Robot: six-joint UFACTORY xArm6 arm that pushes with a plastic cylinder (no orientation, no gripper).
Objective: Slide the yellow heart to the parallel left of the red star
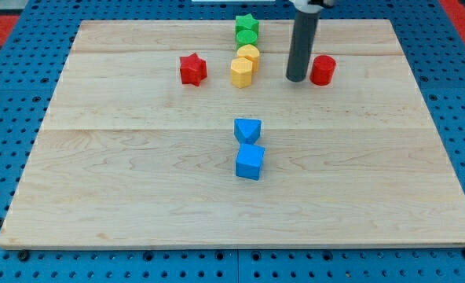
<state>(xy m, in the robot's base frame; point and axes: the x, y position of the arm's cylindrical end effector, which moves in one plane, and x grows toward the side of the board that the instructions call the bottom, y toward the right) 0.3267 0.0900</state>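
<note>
- No gripper on this rig; nothing held. Just a dark rod, my tip (297, 79) down on the counter (138, 181).
- Tip sits in the upper right-centre of the counter, just beside the red cylinder (323, 70), on its left. Touching or a hair apart: can't tell.
- Red star (192, 69) upper left-centre, on its own, space open to its left.
- Two yellow blocks, to the right of the star, touching each other: one at (242, 72), nearer the view's bottom, another behind it at (249, 53). Shapes too small to call for sure; front one looks faceted, back one rounder, so back one is prob. the yellow heart. Judgement only.
- Green blocks (247, 29) stacked up-view of the yellows, touching or nearly; top one star-like, 2nd shape unclear.
- Blue pair mid-counter: wedge-ish blue block (247, 129) and blue cube (250, 162) just below it, touching. Well apart from everything up top.
- Progress: not started, as far as shows. Both yellows are on the star's right, none on its left. Tip is well right of the yellows, no contact w/ either.
- Left to do (est.): get tip round to the heart's right side, push it leftward past the star and stop level w/ the star, on its left.
- Snags: heart is hemmed in by other yellow and greens; star lies in the straight path left, so the route must pass above or below it, else star gets shoved too.
</note>
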